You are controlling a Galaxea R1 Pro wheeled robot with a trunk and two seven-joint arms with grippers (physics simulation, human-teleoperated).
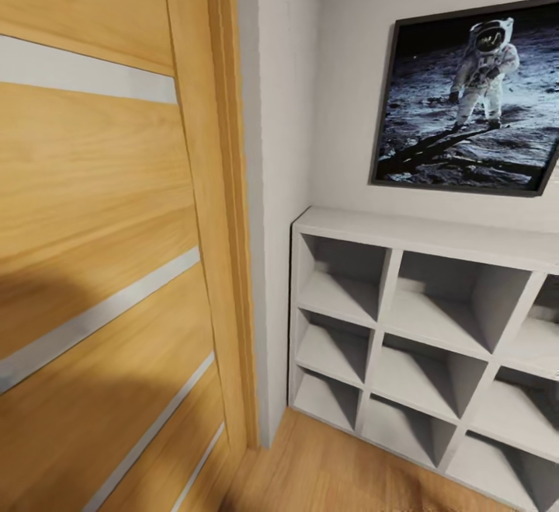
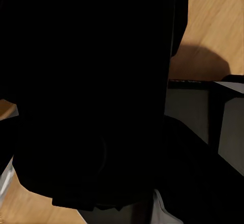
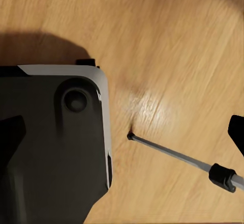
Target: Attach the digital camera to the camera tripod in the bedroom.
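Grey walls [image 1: 287, 69] meet at a corner beside a tall wood door [image 1: 101, 248] with pale horizontal stripes, seen by the head camera. Against the wall stands a grey cube shelf [image 1: 419, 325], its open compartments bare, its near end touching the wall corner. Above it hangs a dark-framed astronaut picture [image 1: 470, 96]. Light wood floor [image 1: 326, 465] runs along the shelf's foot. In the right wrist view, the robot's black and grey base [image 3: 56, 142] sits on the same wood floor, and just beside it a thin silver-grey camera tripod leg [image 3: 173, 155] with a black joint ends at a small black foot on the boards. A dark tool tip [image 3: 237, 132] shows at that picture's edge; how far the right tool is open cannot be told. The left wrist view is mostly black, so the left tool's state cannot be told either.
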